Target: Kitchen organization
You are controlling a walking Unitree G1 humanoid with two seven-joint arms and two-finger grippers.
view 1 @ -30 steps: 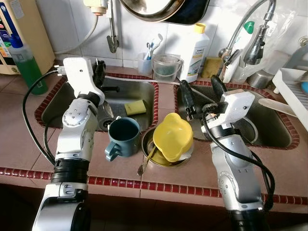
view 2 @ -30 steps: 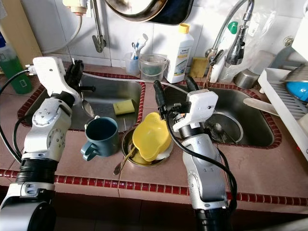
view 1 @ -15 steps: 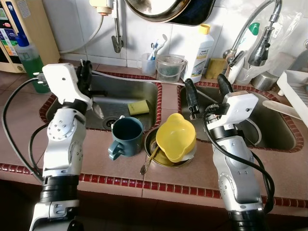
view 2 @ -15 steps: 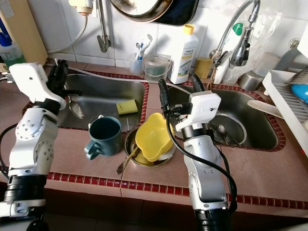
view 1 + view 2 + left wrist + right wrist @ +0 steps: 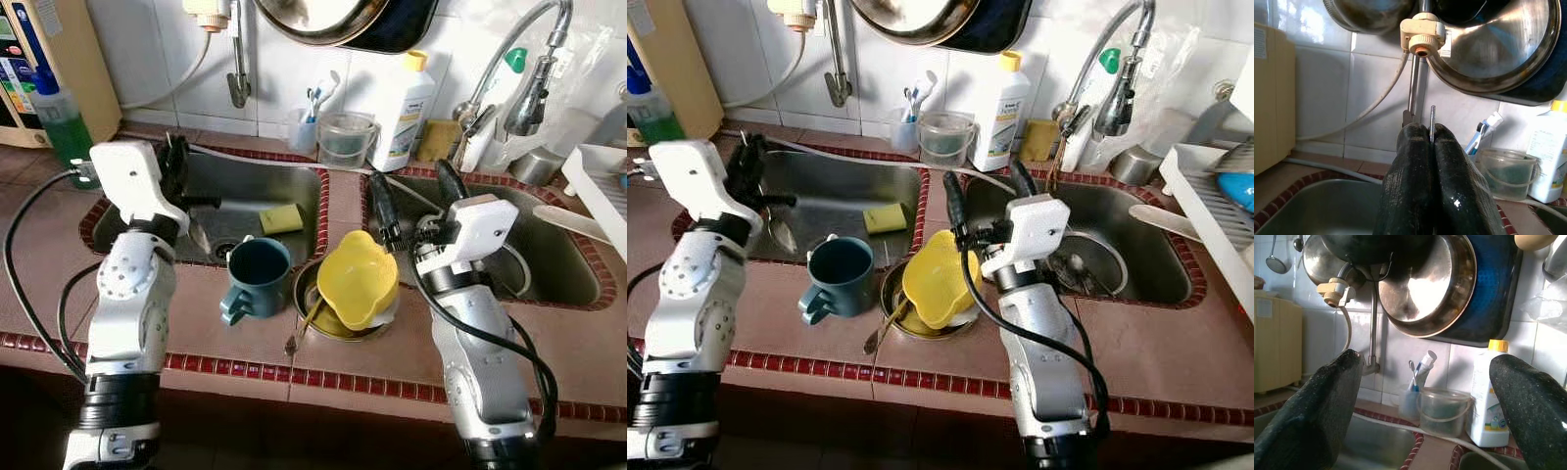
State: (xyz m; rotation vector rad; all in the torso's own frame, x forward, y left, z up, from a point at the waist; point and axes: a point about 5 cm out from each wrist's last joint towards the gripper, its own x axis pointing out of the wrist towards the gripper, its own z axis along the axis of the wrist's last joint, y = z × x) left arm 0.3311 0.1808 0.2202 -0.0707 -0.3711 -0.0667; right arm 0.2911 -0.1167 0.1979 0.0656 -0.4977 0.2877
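The left gripper (image 5: 179, 162), in the left-centre of the left eye view above the left stainless steel sink basin (image 5: 284, 186), has its jaws clenched on a thin metal spoon (image 5: 201, 235); the spoon's bowl hangs below the fingers over the basin, and in the left wrist view its narrow handle end (image 5: 1432, 122) sticks up between the pressed fingertips. The right gripper (image 5: 411, 196), right of centre, hovers over the rim of the right steel sink basin (image 5: 549, 264) with its jaws released and spread wide, holding nothing. On the brown tiled surface (image 5: 392, 362) in front of the left basin, near the frame's middle, stands a dark teal ceramic mug (image 5: 253, 279). Just right of it a yellow plastic bowl (image 5: 358, 279) leans tilted inside a round steel dish (image 5: 338, 323) along with another utensil. A yellow sponge (image 5: 277, 217) lies in the left basin. A white detergent bottle with yellow cap (image 5: 404, 108) stands at the tiled wall, upper centre
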